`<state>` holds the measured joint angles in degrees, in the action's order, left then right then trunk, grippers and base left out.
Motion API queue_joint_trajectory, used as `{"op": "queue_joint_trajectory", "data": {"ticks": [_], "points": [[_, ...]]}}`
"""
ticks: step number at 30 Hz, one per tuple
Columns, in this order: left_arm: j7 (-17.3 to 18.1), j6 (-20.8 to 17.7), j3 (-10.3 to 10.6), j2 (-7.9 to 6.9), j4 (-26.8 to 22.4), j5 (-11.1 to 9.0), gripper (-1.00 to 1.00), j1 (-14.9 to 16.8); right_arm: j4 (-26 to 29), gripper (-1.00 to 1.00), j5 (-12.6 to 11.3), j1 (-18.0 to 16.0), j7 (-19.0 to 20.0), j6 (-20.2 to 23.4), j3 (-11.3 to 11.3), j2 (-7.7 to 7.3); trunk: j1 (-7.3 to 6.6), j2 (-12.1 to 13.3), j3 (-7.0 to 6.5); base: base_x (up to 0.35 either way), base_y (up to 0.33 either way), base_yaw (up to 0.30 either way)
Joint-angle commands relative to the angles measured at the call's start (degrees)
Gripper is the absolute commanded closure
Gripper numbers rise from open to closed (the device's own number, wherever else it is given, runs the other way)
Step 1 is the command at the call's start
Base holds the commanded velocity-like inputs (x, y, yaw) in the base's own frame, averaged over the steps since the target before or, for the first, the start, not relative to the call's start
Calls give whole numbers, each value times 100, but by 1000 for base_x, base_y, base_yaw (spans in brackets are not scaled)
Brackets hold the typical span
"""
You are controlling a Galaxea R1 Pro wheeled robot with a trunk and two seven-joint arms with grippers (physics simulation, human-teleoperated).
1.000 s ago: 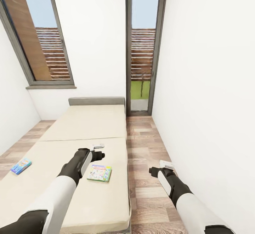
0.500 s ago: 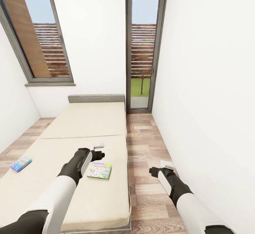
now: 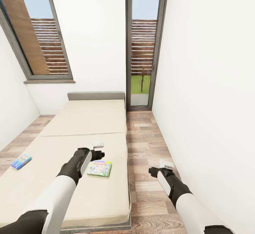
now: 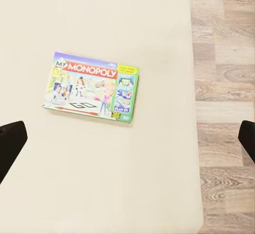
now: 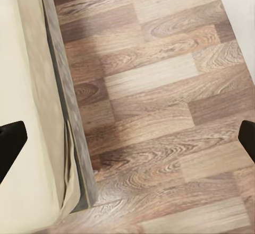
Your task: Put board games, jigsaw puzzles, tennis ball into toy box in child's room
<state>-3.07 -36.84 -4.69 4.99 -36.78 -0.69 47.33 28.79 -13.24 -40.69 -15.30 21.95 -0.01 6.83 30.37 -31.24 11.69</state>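
Note:
Two board games lie flat on the beige bed (image 3: pixel 85 120). A pale and green Monopoly box (image 3: pixel 99 168) (image 4: pixel 93 87) rests near the bed's right edge, and a small blue box (image 3: pixel 21 161) near its left edge. My left gripper (image 3: pixel 98 149) (image 4: pixel 127 141) hangs open above the mattress, just beyond the Monopoly box, holding nothing. To the right of the bed, my right gripper (image 3: pixel 163 166) (image 5: pixel 127 138) is open and empty over the wood floor. The table, toy box, jigsaw puzzles and tennis ball are out of view.
A strip of plank floor (image 3: pixel 145 145) runs between the bed's grey frame (image 5: pixel 66 117) and the white wall (image 3: pixel 212 103) on the right. A grey headboard (image 3: pixel 96 96) and tall grey-framed windows (image 3: pixel 141 43) stand at the far end.
The whole view has shifted, so the camera moved: the bed and both boxes sit slightly higher in the picture. Both arms hold the same pose, grippers still open.

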Motion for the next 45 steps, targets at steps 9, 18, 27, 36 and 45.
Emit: {"op": "queue_joint_trajectory", "data": {"ticks": [9, 18, 27, 36, 45], "points": [[15, -26, -24, -6, -62, -10, -100, 4, 7, -100, -40, -4, -30, 44, -5, 8, 2, -10, 96, 0, 0, 0], [25, -25, -16, -11, -104, -10, -100, 4, -18, -100, -105, -9, 5, 161, -75, -38, 2, -10, 181, 0, 0, 0], [21, -25, -4, -4, -126, -10, -100, 2, -6, -100, -98, -12, 30, 185, -79, -67, 2, -10, 266, 0, 0, 0], [23, -25, -8, -7, -130, -10, -100, 4, 2, -100, -81, -16, 28, 179, -70, -43, 2, -10, 351, 0, 0, 0], [24, -25, -14, -7, -131, -10, -100, 4, 4, -100, -24, -15, 25, 164, -29, -17, 2, -10, 436, 0, 0, 0]]}}
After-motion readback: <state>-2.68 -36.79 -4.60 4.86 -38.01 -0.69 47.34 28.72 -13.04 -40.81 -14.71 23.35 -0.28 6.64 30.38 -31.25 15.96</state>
